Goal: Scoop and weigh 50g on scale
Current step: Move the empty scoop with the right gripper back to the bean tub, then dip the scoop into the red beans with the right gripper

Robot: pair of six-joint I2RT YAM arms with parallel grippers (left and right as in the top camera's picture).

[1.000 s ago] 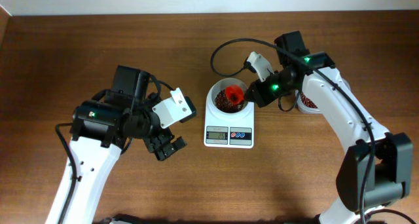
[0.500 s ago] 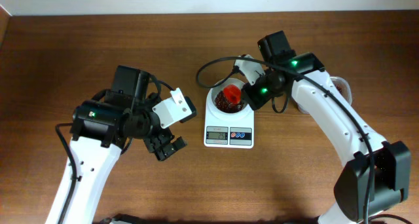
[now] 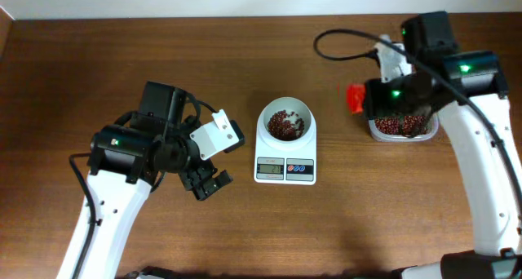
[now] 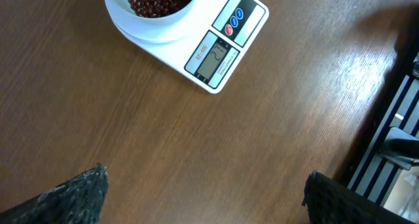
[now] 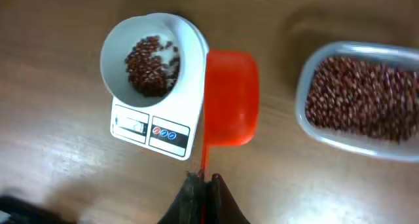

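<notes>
The right pincer is closed on the thin handle of the red scoop, whose cup extends ahead of it. The scale lies ahead-left, with beans in its bowl. The clear tub lies ahead-right, cut off at the frame edge. The left pincer is spread wide and holds nothing; the scale lies ahead of it, apart. The digits and small print on the display are illegible.

Dark brown wood-grain table; pale wall strip along far edge; soft glare on tabletop.
</notes>
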